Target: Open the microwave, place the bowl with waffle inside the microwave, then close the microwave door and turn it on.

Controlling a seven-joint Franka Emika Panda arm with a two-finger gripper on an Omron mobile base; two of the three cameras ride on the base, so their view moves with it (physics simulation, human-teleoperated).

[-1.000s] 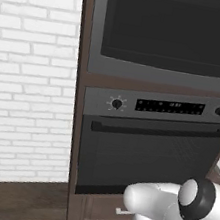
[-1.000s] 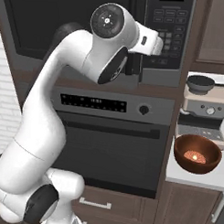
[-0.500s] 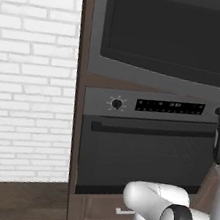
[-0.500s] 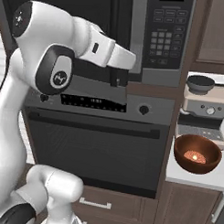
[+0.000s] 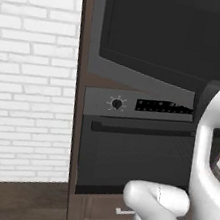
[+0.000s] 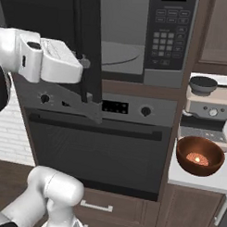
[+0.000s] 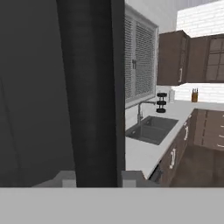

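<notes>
— From the left base camera, what do you see?

— Up top, the microwave door stands swung out from the cabinet, its dark glass angled toward the camera. Below it sits the oven with one knob, a display and a horizontal bar handle. White brick wall to the left. My arm rises at the right edge.

— And from the right base camera?

— Over there the door shows its broad front at an angle, a dark upright slab in front of the open microwave. The round plate inside is in sight, and the keypad is to the right. My hand reaches in from the left, level with the door's edge; my gripper sits right at the door. The bowl with the waffle rests on the white counter at right, well apart from the microwave, just in front of a coffee machine.

— The hand camera?

— Close up, the door's handle runs as a dark vertical bar between my two fingertips, which sit either side of its base. My jaws are closed down around it. Beyond, a sink and tap, a window, and brown cabinets.
</notes>
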